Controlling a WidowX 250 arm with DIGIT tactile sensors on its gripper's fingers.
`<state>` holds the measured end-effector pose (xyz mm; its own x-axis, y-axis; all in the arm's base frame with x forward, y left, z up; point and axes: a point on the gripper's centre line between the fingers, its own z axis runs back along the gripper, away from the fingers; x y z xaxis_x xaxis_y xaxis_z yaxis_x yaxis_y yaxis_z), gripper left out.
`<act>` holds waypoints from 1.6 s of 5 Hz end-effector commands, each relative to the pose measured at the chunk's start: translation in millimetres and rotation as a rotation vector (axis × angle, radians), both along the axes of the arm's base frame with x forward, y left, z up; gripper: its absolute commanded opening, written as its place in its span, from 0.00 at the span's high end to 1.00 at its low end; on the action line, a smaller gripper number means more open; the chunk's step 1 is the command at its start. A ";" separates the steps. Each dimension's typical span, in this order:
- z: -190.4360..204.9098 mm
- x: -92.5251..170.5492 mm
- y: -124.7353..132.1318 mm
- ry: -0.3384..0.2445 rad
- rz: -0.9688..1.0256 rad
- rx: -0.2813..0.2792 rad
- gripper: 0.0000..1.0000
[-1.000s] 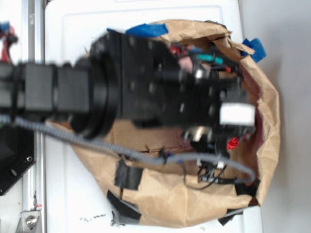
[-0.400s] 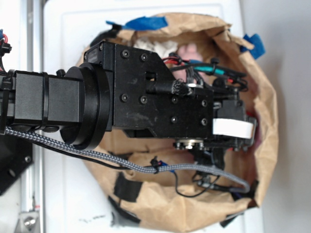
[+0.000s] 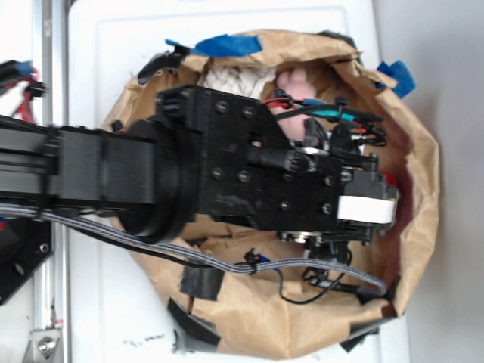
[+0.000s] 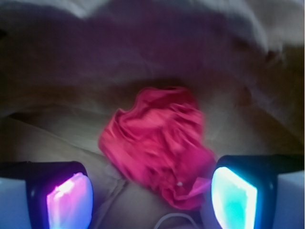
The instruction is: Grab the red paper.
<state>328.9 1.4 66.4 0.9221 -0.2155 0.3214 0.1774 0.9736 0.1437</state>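
- Right now your gripper (image 4: 151, 191) stands with its jaws spread wide, one glowing pink pad at the lower left and one glowing teal pad (image 4: 233, 196) at the lower right, and nothing is clamped between them.
- You see the bright red wad of wrinkly paper (image 4: 159, 147) just ahead of the jaws and partly between them, its lower right edge close beside the teal pad; you cannot tell whether they touch.
- You see the red paper lying on the creased brown paper lining of the bag (image 4: 57, 138), whose wall rises beyond the jaws.
- From the exterior view, your black arm (image 3: 234, 178) reaches into the open brown paper bag (image 3: 302, 318), hiding the red paper.
- Beside the arm you see an off-white crumpled paper wad (image 3: 234, 78) and a pink plush toy (image 3: 296, 85) in the bag.
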 end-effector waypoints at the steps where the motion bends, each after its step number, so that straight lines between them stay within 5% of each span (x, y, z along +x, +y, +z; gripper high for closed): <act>1: 2.0 22.3 -2.2 -0.025 0.025 0.026 0.64; 2: 4.5 21.1 -1.6 -0.031 0.033 0.012 1.00; 6: 10.8 19.7 -5.1 -0.011 0.023 -0.017 1.00; 8: 73.4 -16.5 -7.8 0.184 0.114 -0.230 1.00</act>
<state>302.8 -7.2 111.1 0.9947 -0.0512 0.0894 0.0612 0.9917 -0.1132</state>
